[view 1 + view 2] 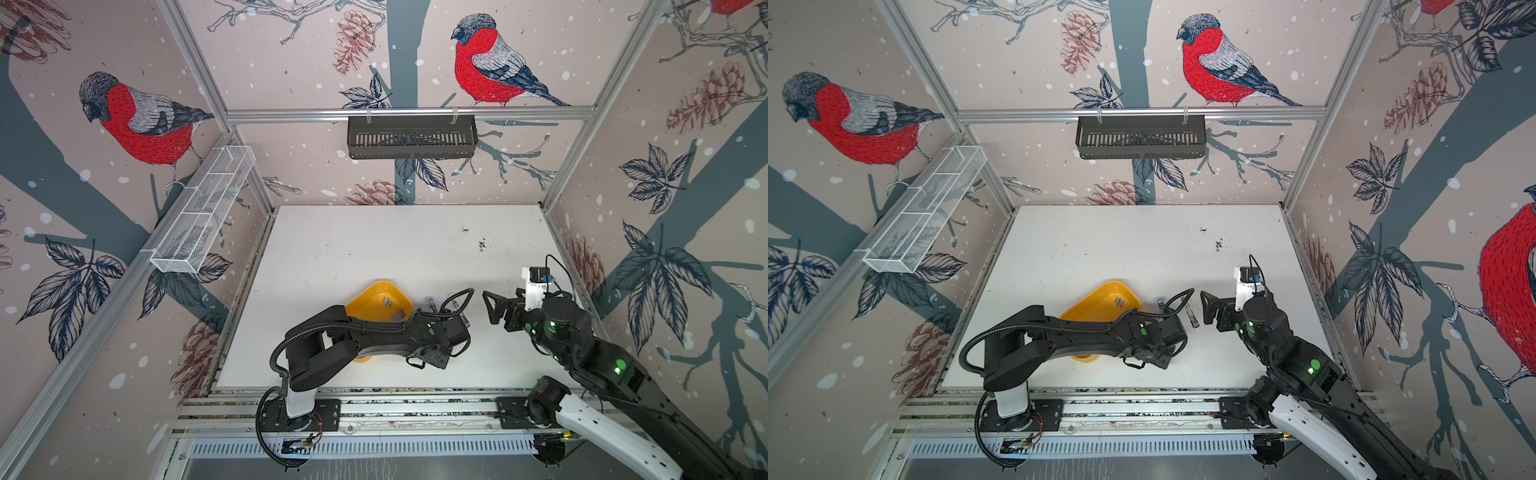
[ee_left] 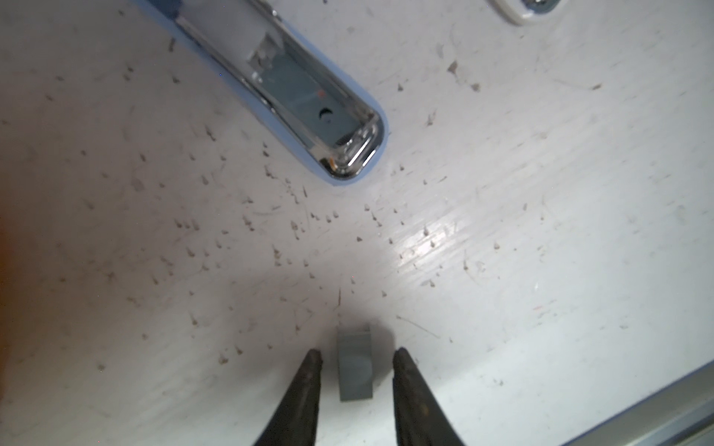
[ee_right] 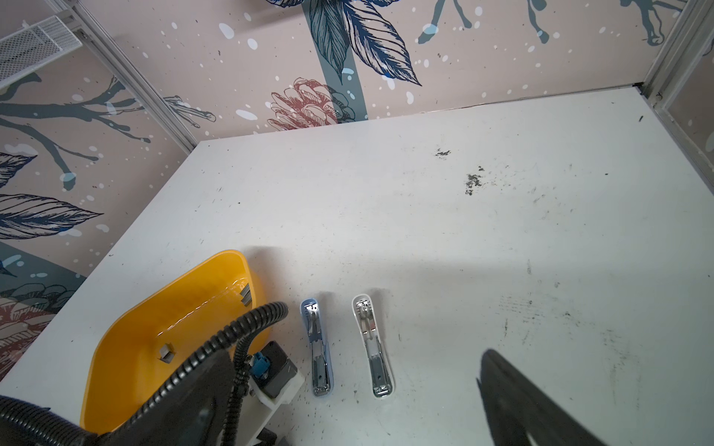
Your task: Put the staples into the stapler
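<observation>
Down on the white table [image 2: 541, 193], seen in the left wrist view, the left gripper [image 2: 357, 354] has its two dark fingertips [image 2: 313, 361] spread apart; a short grey staple strip [image 2: 355, 367] lies flat between them, with a gap of bare table on each side, so neither tip touches it and nothing is clamped; the strip sits near the rounded chrome end of the blue stapler [image 2: 309, 104] but clear of it; that stapler lies with its metal channel facing up, and whether any staples are inside it I cannot tell; a corner of the white stapler [image 2: 521, 13] shows at the frame's edge. From the right wrist view the blue stapler [image 3: 320, 347] and the white stapler [image 3: 374, 347] lie side by side, roughly parallel and apart, just beside the yellow tray [image 3: 147, 316]; more staples [image 3: 245, 293] rest in the tray, one bunch by its wall and another [image 3: 167, 352] on its floor; in a top view these show as small grey blocks [image 1: 387, 301] in the tray [image 1: 374, 291]. In both top views the left arm reaches across the tray and its wrist hides its own fingers; the right gripper [image 1: 489, 308] hangs above the table to the right of the staplers, its jaws spread wide and holding nothing [image 1: 1204, 307].
</observation>
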`<state>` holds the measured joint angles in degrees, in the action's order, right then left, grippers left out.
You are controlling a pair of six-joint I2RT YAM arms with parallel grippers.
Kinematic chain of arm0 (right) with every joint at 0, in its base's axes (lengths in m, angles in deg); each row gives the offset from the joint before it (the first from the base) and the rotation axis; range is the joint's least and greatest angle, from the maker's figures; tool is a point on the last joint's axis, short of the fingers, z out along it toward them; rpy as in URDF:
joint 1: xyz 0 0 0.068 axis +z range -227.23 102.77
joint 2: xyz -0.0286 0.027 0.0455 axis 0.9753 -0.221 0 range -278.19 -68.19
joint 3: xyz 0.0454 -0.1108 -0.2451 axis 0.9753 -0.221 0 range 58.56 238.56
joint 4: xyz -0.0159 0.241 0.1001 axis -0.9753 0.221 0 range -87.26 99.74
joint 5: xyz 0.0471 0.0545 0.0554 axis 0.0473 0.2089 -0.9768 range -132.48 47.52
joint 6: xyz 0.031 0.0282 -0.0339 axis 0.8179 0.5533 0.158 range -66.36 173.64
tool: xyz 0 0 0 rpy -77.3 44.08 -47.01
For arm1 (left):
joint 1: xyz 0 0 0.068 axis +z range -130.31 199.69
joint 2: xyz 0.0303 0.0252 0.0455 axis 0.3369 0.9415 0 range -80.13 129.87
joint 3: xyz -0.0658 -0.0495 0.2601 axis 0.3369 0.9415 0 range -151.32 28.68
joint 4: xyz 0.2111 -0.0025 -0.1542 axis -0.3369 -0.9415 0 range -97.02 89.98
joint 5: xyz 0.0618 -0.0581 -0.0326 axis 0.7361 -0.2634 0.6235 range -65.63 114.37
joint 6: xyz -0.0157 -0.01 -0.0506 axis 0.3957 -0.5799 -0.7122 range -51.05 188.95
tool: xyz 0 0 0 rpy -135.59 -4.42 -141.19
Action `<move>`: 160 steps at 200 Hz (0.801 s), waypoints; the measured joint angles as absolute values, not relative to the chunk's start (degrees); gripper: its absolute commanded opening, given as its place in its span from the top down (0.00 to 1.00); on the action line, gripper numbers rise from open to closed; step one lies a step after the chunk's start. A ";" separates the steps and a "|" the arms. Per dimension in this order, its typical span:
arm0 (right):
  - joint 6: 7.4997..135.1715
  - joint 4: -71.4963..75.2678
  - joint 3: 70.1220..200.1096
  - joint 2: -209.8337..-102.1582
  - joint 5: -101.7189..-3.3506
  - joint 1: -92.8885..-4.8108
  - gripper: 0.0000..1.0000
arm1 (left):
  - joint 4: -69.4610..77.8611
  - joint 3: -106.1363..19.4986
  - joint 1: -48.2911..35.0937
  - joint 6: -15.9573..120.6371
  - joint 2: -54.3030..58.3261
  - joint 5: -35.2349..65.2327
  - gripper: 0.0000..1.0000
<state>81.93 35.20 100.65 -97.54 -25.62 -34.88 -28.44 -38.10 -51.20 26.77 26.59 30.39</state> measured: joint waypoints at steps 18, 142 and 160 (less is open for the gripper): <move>81.93 35.20 100.65 -97.54 -25.62 -34.88 0.00 | -29.38 -38.01 -51.20 26.84 25.25 30.48 0.65; 83.83 36.08 102.51 -102.35 -24.46 -34.91 0.05 | -28.01 -32.53 -43.16 45.83 3.18 24.49 0.56; 85.14 36.30 102.51 -103.26 -24.48 -34.91 0.05 | -27.31 -32.40 -40.14 50.23 -0.21 21.78 0.52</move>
<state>85.14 36.30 102.51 -103.26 -24.48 -34.91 -27.31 -32.40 -40.14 50.23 -0.21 21.78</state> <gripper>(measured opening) 0.956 0.452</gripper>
